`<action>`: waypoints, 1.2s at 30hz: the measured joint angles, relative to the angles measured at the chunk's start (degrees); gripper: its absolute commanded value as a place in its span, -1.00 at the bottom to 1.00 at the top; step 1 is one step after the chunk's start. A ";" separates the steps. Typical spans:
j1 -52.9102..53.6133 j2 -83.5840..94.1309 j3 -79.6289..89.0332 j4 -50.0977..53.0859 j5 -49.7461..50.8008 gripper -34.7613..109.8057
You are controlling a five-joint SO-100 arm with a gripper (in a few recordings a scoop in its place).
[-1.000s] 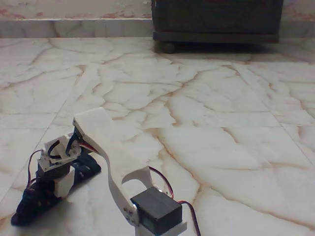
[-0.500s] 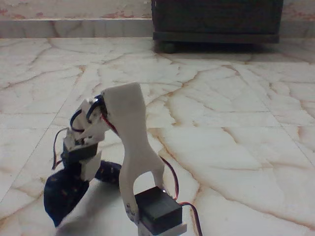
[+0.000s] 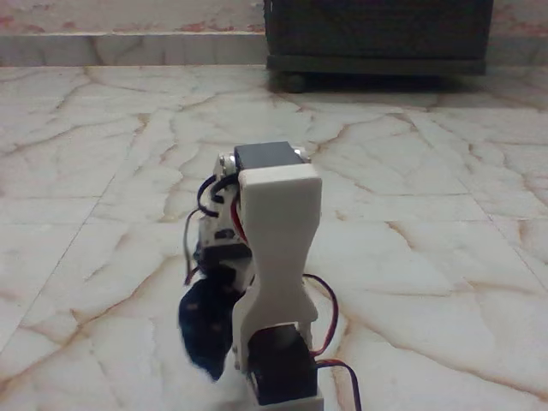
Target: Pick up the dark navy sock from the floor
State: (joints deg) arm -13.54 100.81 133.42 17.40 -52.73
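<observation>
In the fixed view, the dark navy sock (image 3: 205, 330) is seen hanging in the lower centre-left of the frame, directly below the gripper (image 3: 218, 267), with its long axis running roughly up and down. The top of the sock is met by the gripper just left of the white arm (image 3: 276, 248), which stands upright in the lower middle of the frame. The jaws themselves are hidden behind the arm and blurred, so their setting cannot be read directly; the sock is judged to be clamped, since it is carried clear of the floor (image 3: 411, 257). The floor is glossy cream marble tile, veined in brown-orange and crossed by thin grout lines. A dark cabinet (image 3: 377, 38) is placed at the top right, against a pale wall base.
</observation>
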 measured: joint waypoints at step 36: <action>19.25 36.47 39.02 -37.18 -30.50 -0.52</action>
State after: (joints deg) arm 5.71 137.29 172.44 -19.78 -83.23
